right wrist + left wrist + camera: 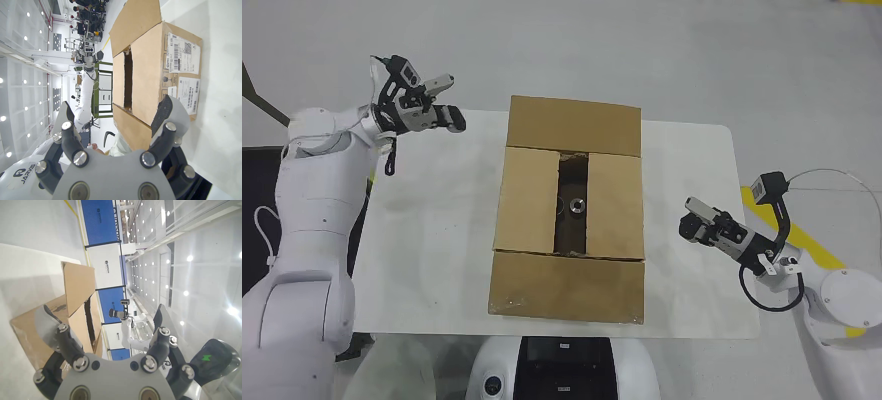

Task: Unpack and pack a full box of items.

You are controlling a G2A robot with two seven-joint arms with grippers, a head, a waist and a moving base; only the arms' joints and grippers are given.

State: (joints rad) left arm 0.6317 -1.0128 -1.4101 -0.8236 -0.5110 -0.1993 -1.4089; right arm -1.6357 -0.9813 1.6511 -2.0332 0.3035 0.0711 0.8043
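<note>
Beside box (527,200): left pincer (455,118), right pincer (688,218) spread, empty.

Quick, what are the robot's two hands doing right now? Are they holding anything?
Left gripper: open, fingers spread, holding nothing.
Right gripper: open, fingers spread, holding nothing.

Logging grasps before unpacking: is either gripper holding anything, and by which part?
Nothing is held. The left gripper and right gripper are both open and empty, one on each side of the cardboard box.
</note>
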